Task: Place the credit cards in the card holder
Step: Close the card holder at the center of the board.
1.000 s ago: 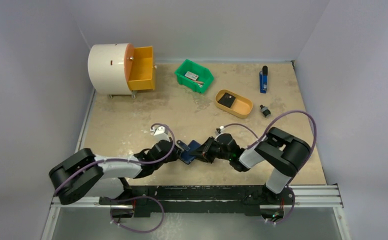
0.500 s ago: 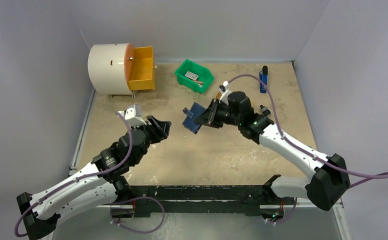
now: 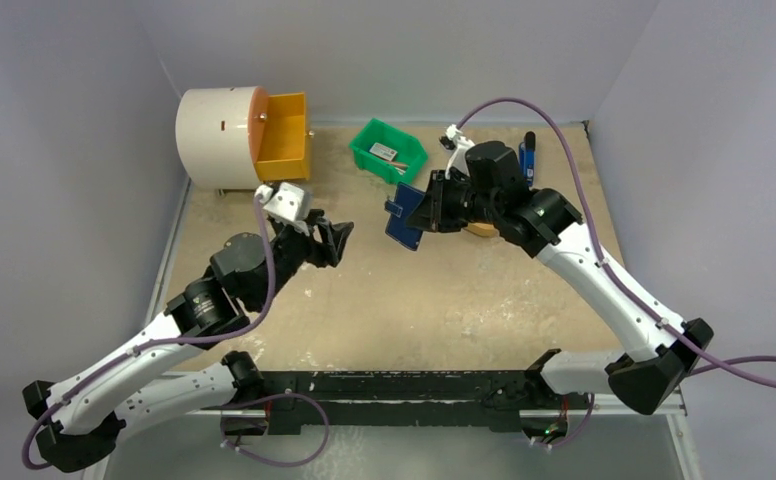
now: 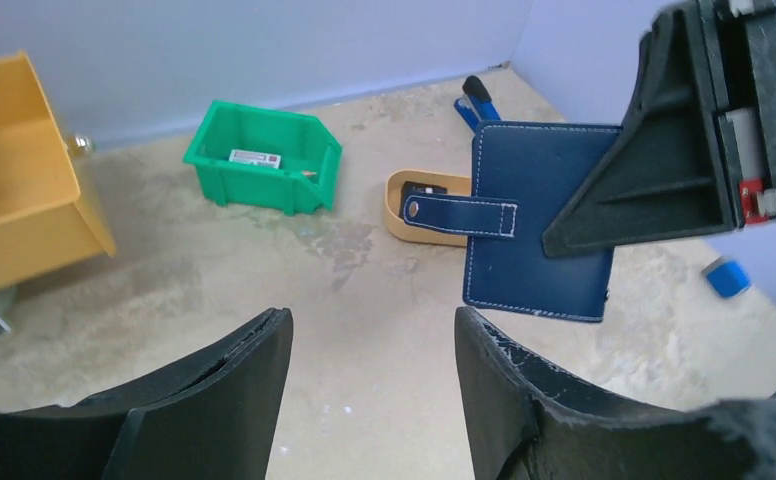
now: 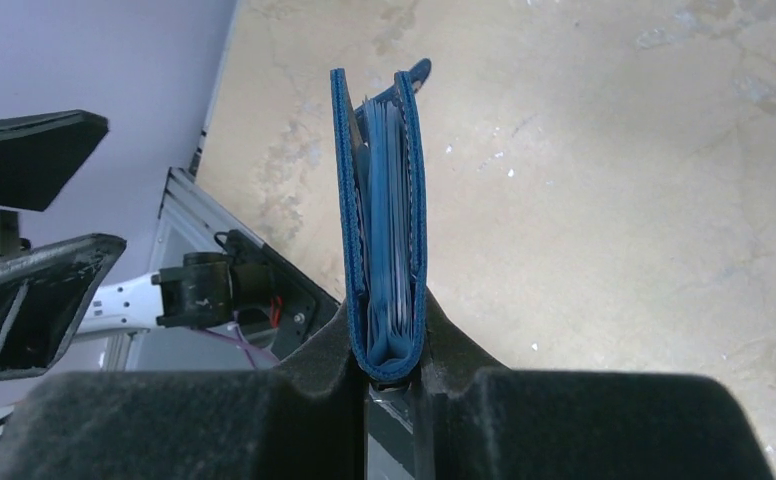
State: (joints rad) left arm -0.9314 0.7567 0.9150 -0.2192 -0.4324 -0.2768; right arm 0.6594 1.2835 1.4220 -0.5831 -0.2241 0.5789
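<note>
The card holder [image 3: 404, 222], a navy folded wallet with a snap tab [image 4: 459, 213], hangs in the air above the middle of the table. My right gripper [image 5: 389, 318] is shut on its folded spine, with the open edge pointing away from the wrist. Thin pale sheet edges show between its covers [image 5: 379, 200]; I cannot tell whether they are credit cards, and no loose credit card is in view. My left gripper [image 3: 339, 238] stands open and empty to the left of the holder, a gap apart from it. In the left wrist view the holder [image 4: 539, 235] floats beyond the right fingertip [image 4: 469, 325].
A white drum with an open orange drawer [image 3: 284, 135] stands back left. A green bin [image 3: 389, 150] holds a small light flat piece. Behind the holder sits a tan oval tray [image 4: 429, 237] with a black piece in it. A blue-and-black stick tool [image 3: 527, 152] lies back right.
Both arms have risen from the near edge, where the two grippers met at the holder. The left gripper opened and rose almost straight up; the right carried the holder up and toward the back.
</note>
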